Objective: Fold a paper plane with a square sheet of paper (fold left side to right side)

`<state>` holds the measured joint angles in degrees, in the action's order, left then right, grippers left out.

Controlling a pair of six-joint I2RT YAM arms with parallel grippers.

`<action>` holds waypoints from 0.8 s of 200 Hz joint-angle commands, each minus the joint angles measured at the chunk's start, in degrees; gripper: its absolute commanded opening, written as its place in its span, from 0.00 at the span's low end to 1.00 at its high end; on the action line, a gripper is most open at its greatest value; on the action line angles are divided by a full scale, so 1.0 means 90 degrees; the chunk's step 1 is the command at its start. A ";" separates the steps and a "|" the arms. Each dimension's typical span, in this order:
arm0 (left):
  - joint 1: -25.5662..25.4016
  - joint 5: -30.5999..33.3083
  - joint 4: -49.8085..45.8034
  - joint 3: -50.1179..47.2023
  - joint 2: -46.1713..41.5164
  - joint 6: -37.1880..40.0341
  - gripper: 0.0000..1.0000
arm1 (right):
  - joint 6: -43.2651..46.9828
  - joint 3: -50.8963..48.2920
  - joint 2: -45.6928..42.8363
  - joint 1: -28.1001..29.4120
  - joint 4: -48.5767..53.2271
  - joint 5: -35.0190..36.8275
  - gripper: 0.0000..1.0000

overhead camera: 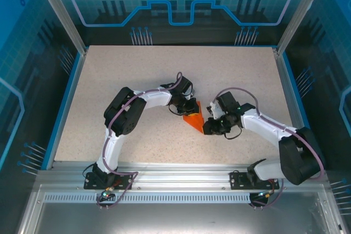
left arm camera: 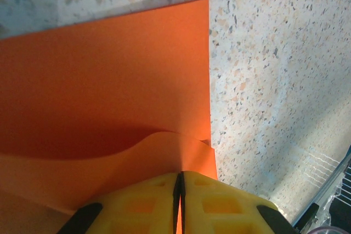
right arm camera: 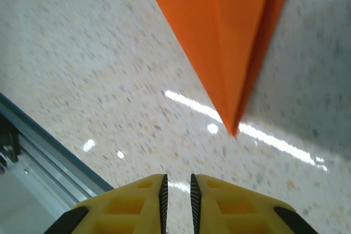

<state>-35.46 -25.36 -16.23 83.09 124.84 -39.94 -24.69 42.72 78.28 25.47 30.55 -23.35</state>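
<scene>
The orange-red sheet of paper [overhead camera: 193, 120] lies mid-table, folded into a pointed triangle whose tip faces the near right. My left gripper [overhead camera: 188, 108] sits at its upper edge. In the left wrist view its yellow fingers [left arm camera: 142, 201] are shut on a lifted, curling layer of the paper [left arm camera: 109, 91], and the left gripper [left arm camera: 179, 176] shows only a small gap. My right gripper [overhead camera: 208, 128] hovers just off the paper's tip. In the right wrist view the right gripper [right arm camera: 177, 179] stands a narrow slit apart with nothing in it, and the pointed paper [right arm camera: 230, 36] lies ahead, untouched.
The speckled tabletop [overhead camera: 137, 69] is bordered by blue edges [overhead camera: 64, 102] and blue and black patterned walls. A metal rail [overhead camera: 181, 176] runs along the near side, its corner showing at the right wrist view's lower left [right arm camera: 33, 157].
</scene>
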 commanded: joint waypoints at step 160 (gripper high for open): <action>0.0755 0.0700 -0.0484 -0.0169 0.0128 0.0547 0.16 | -0.0374 -0.0431 0.2083 -0.0223 -0.0616 0.0403 0.14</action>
<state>-33.95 -26.00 -16.45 83.07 124.84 -37.91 -27.70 42.98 94.50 23.97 18.20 -23.42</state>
